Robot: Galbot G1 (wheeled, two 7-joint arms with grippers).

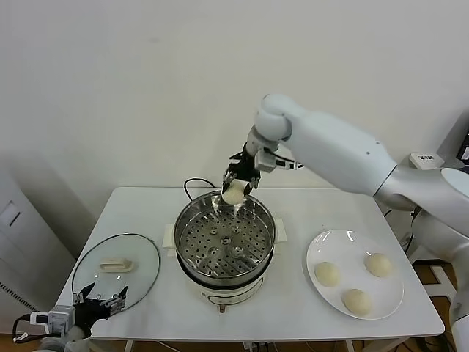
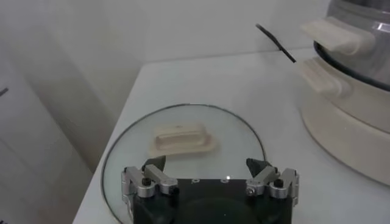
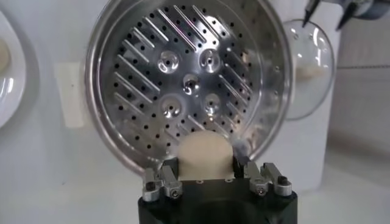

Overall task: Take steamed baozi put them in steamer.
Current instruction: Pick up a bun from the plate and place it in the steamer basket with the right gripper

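1. Nearest the head camera, the left tool (image 1: 102,302) hangs with fingers apart at the table (image 1: 293,209) edge, over the glass lid (image 1: 116,271).
2. The head and right wrist views show the right tool (image 3: 204,173) clamped on a baozi (image 3: 204,155).
3. That baozi hangs above the steamer (image 1: 223,238), whose perforated tray holds nothing.
4. Three baozi (image 1: 356,301) sit on the plate (image 1: 322,246).

Illumination across my head view is bright, even and diffuse, apparently from overhead. Shadows on the surface (image 1: 293,213) are soft and short; the wall darkens toward the lower left. The steamer (image 1: 223,235) shows specular glare on its rim and perforated tray, strongest in my right wrist view. The glass lid (image 2: 183,143) reflects faintly. In my left wrist view the background is soft and hazy. My right end effector (image 3: 206,159) appears slightly blurred at close range.
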